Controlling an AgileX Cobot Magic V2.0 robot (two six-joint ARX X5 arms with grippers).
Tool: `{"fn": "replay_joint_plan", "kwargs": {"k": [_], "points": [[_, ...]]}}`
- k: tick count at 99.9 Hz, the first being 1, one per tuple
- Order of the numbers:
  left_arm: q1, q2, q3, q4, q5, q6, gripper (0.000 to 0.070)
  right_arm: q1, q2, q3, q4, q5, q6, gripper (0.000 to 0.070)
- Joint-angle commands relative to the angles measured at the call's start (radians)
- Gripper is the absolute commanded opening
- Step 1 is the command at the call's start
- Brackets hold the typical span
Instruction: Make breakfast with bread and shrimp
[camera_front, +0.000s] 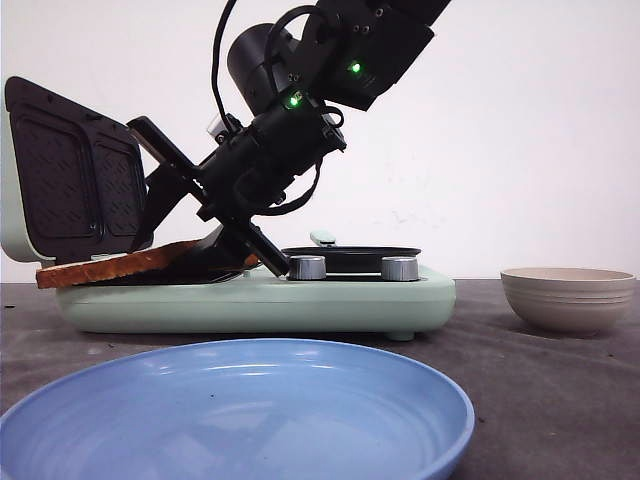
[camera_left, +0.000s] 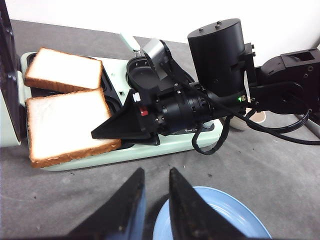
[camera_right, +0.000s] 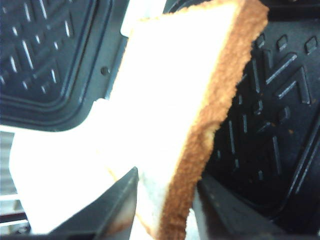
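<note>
A plain white wall (camera_front: 520, 120) fills the background, evenly lit, with no windows showing. Below it runs a dark grey table (camera_front: 500, 350), its matte surface mottled and speckled with pale crumbs toward the near edge.

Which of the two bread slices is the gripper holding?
The nearer slice, the one hanging over the sandwich maker's front edge; the right gripper clamps its edge. The far slice lies untouched.

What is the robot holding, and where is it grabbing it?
The right gripper pinches a bread slice at its crusty edge. The left gripper holds nothing.
</note>
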Motion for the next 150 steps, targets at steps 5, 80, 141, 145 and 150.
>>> {"fn": "replay_joint_plan", "kwargs": {"k": [5, 80, 141, 145, 150], "points": [[-0.001, 0.002, 0.003, 0.013, -0.003, 0.003, 0.0, -0.026, 0.004, 0.019, -0.023, 0.05, -0.049, 0.0204], [-0.001, 0.002, 0.003, 0.006, -0.003, 0.002, 0.0, -0.03, -0.086, 0.023, -0.134, 0.176, -0.21, 0.0204], [-0.001, 0.002, 0.003, 0.008, -0.032, 0.003, 0.0041, -0.027, -0.337, 0.023, -0.236, 0.452, -0.591, 0.02], [-0.001, 0.002, 0.003, 0.008, -0.036, 0.003, 0.0041, -0.027, -0.356, 0.023, -0.25, 0.475, -0.613, 0.0194], [-0.001, 0.002, 0.003, 0.008, -0.045, 0.003, 0.0041, -0.027, -0.38, 0.023, -0.273, 0.499, -0.634, 0.0194]]}}
